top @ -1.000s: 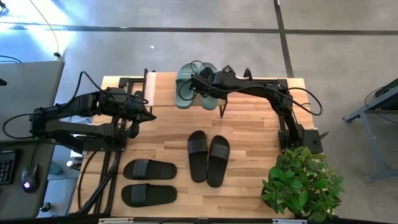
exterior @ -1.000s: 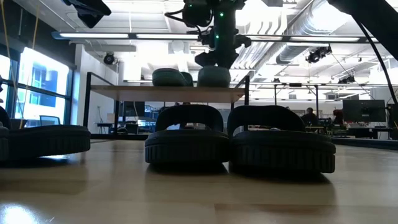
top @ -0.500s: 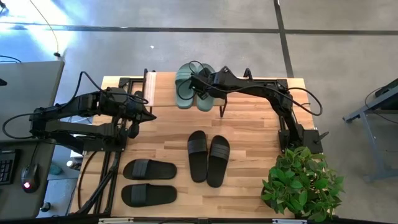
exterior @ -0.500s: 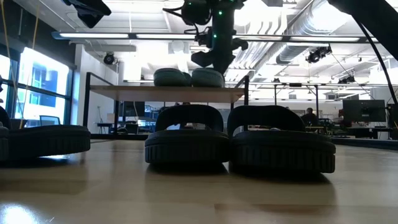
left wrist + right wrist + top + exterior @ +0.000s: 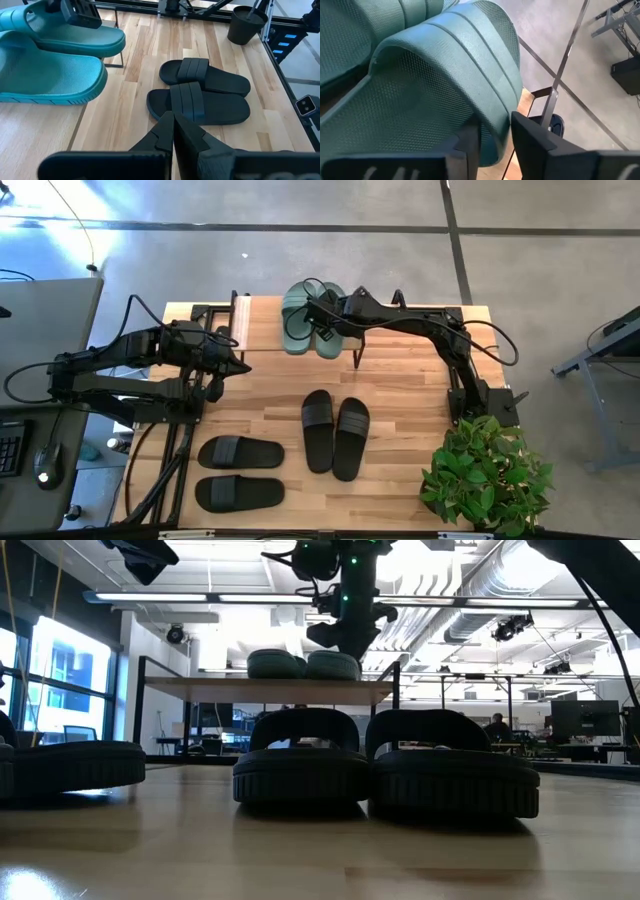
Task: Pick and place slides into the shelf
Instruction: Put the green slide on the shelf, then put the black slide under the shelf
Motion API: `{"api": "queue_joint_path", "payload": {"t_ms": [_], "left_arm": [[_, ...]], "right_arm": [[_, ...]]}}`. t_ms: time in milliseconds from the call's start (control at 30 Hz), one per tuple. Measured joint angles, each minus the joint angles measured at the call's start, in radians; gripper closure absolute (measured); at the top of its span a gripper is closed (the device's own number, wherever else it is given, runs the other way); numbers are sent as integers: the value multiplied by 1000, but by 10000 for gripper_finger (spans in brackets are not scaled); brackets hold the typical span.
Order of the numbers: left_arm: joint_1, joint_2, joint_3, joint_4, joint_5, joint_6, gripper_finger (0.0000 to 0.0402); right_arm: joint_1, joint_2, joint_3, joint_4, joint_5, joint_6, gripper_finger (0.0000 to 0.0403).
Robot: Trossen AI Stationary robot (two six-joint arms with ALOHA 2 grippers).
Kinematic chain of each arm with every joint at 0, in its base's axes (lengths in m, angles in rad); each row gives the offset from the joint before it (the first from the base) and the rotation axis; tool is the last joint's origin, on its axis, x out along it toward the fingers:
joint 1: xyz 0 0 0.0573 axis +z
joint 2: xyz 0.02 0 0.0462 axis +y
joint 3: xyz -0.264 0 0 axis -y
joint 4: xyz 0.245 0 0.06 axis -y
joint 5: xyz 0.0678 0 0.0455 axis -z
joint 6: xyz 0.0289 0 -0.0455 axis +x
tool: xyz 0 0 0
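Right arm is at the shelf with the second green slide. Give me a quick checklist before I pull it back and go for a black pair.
1. Both green slides on the shelf top: ok, side by side in the low view.
2. Right tool released: cannot tell; its fingers straddle the strap with some gap.
3. Second slide fully supported: cannot tell; it lies near the far edge.
4. Left tool out of the way: ok, shut, at the table's left.
5. Black pairs reachable: ok, four slides flat on the table.
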Motion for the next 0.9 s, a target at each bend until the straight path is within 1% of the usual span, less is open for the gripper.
{"api": "queue_joint_path", "payload": {"t_ms": [200,500,767,900], "left_arm": [[0,0,0,0,0,0,401],[0,0,0,0,0,0,401],[0,0,0,0,0,0,401],[0,0,0,0,0,0,401]], "right_arm": [[1,-1,0,-3,-5,-16,289],[3,-18,0,-22,-57,-2,289],[18,-69,1,-26,-75,16,288],[35,-99,1,-58,-122,27,288]]}}
